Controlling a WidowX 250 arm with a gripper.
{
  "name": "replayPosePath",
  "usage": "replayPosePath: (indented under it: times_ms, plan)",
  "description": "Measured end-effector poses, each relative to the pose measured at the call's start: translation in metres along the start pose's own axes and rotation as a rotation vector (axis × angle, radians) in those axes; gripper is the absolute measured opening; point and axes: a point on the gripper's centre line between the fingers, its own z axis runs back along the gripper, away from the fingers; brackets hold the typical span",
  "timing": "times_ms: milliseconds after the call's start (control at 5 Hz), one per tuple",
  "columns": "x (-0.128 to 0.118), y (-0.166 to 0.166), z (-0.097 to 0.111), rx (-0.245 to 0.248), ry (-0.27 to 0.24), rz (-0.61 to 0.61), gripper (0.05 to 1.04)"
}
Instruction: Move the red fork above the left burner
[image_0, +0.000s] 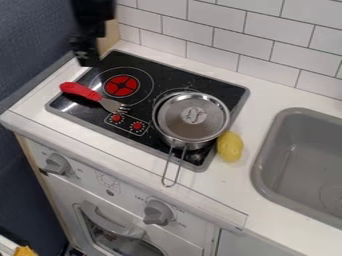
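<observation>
The black gripper (85, 54) is held at the upper left of the frame, over the far left corner of the stovetop (167, 79). Whether it is open or closed cannot be told for certain, as its dark tip is blurred. Below it, left of centre in the frame, the red fork (81, 90) is laid on the left part of the stovetop, apart from the gripper.

The left burner (122, 86) is placed just to the upper right of the fork, whose metal head is set across the lower part of the burner's outer ring. No place above the burner has been reached, so the task is judged to be undone: the fork is still to be grasped, lifted over the burner and set down on its upper side.

The handle end is pointed to the left of the frame, slightly upward, and is carried past the stovetop's left edge. The tines are aimed right and somewhat downward, near the 2 red printed dials. The long axis is thus slanted from left to lower right.

Farther right, the lidded pot (194, 116) is seated on the stovetop, with the yellow object (230, 146) beside it and the grey sink (261, 165) beyond.
</observation>
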Motion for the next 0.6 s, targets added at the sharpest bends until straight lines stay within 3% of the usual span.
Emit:
replayPosePath:
  times_ms: [200, 400, 600]
  plan:
    - [-0.025, 0.007, -0.02, 0.014, 0.078, -0.086, 1.001]
    - [-0.039, 0.008, -0.046, -0.045, 0.058, -0.123, 1.001]
    - [-0.042, 0.008, -0.062, -0.056, 0.068, -0.159, 1.0]
